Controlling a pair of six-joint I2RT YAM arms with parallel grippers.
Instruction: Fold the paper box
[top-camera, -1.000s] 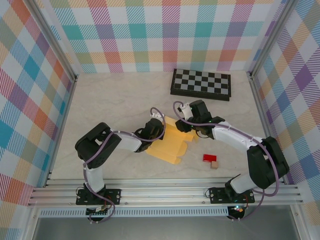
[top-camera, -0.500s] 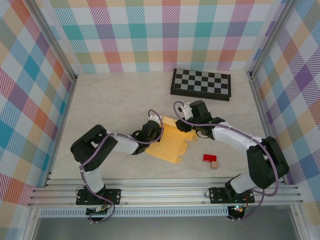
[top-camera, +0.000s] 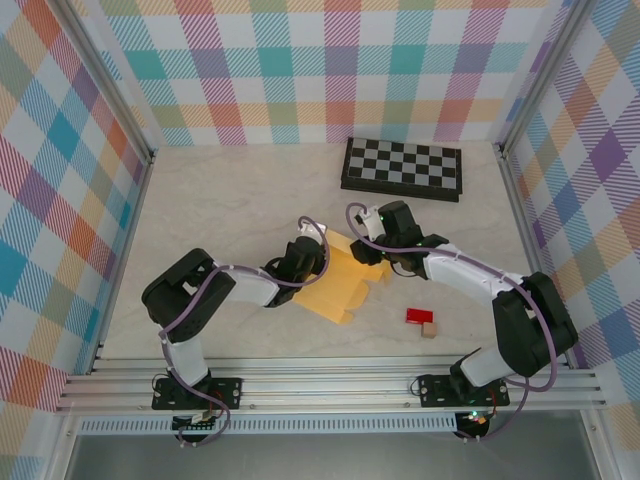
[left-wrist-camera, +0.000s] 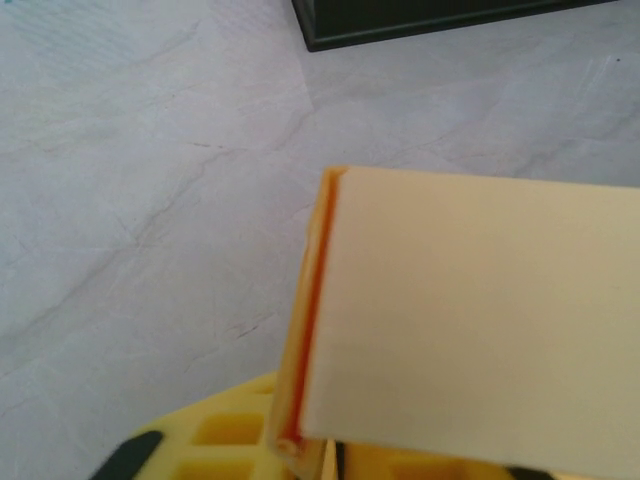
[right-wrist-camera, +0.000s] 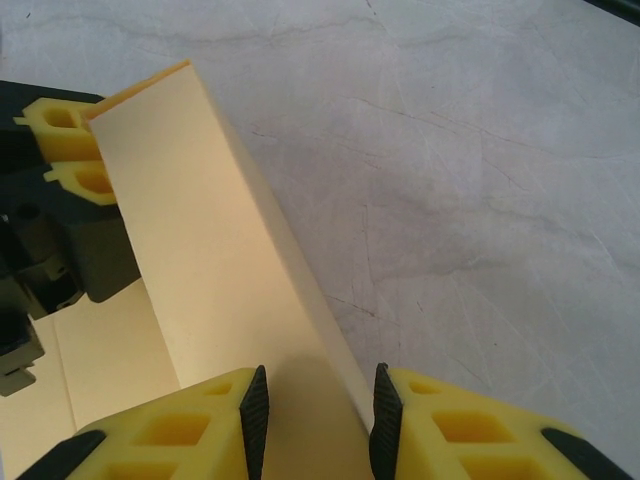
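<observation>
— Two grippers on one sheet? Where is the paper box (top-camera: 345, 292) lying?

— In the middle of the table (top-camera: 220, 200), between the arms and well short of the checkerboard (top-camera: 403, 168) at the far wall. Most of it lies flat, reaching from the grippers toward the near edge, with its near end swung a little to the left.

— And the lifted part?

— One long, narrow panel stands up off the flat part along the far side. Its long axis runs left to right, from the left gripper (top-camera: 318, 252) across to the right gripper (top-camera: 368, 252).

— Does the right one hold it?

— In the right wrist view the panel's end sits between the two yellow fingers (right-wrist-camera: 170, 440). They stand part open, so that shows no grip on the box. From there the panel stretches away up and to the left, leaning over with its cream face upward. Flat cardboard lies below it on the left.

— And the other end?

— The left gripper's yellow fingertips (right-wrist-camera: 62, 125) sit right at the panel's far corner. In the left wrist view the cream face covers most of the lower right, with an orange crease running down its left edge. The corner comes down among the fingers. Whether they pinch it or just stand beside it, I cannot tell.

— Anything else nearby?

— A red block (top-camera: 418, 316) and a tan block (top-camera: 430, 330), touching each other, lie to the right of the box's near end and apart from it.
</observation>
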